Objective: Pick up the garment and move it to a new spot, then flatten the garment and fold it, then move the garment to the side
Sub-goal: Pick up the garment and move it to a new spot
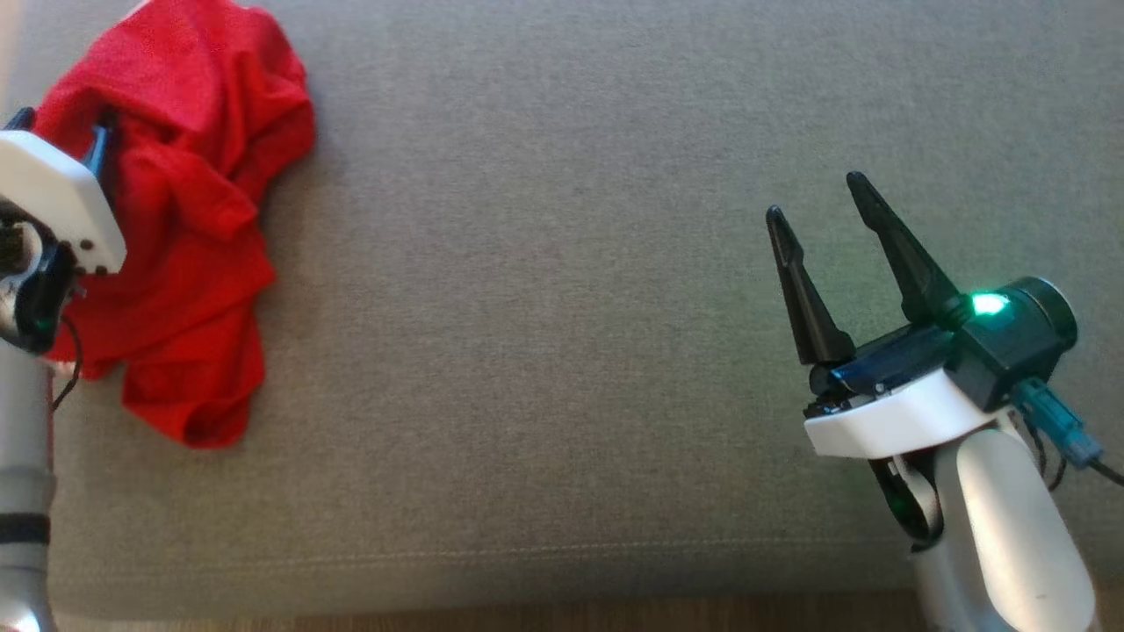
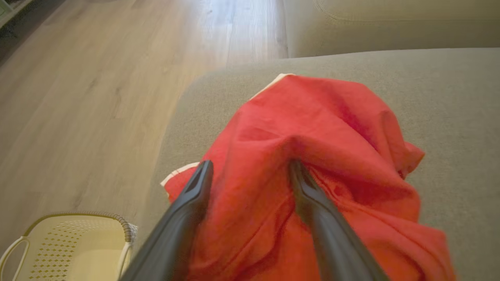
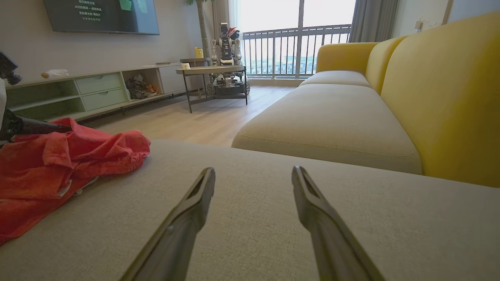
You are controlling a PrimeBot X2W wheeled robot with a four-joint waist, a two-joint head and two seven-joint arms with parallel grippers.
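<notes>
Crumpled red garment (image 1: 193, 219) at upper left of grey sofa cushion (image 1: 527, 351), left gripper (image 2: 250, 166) spread wide astride its folds, right gripper (image 1: 815, 197) spread wide, empty, lower right

I'm looking at a broad grey-beige upholstered cushion (image 1: 562, 263) that carries everything here, its weave plain and even. On it lies the red garment (image 1: 193, 219), crumpled in a loose heap of folds and ridges, with a pale trim showing at its edges. Right of the garment the cushion stretches away flat. A stitched seam (image 1: 527, 557) runs nearer me than the garment. The cushion's rounded corner sits just beyond the garment.
</notes>
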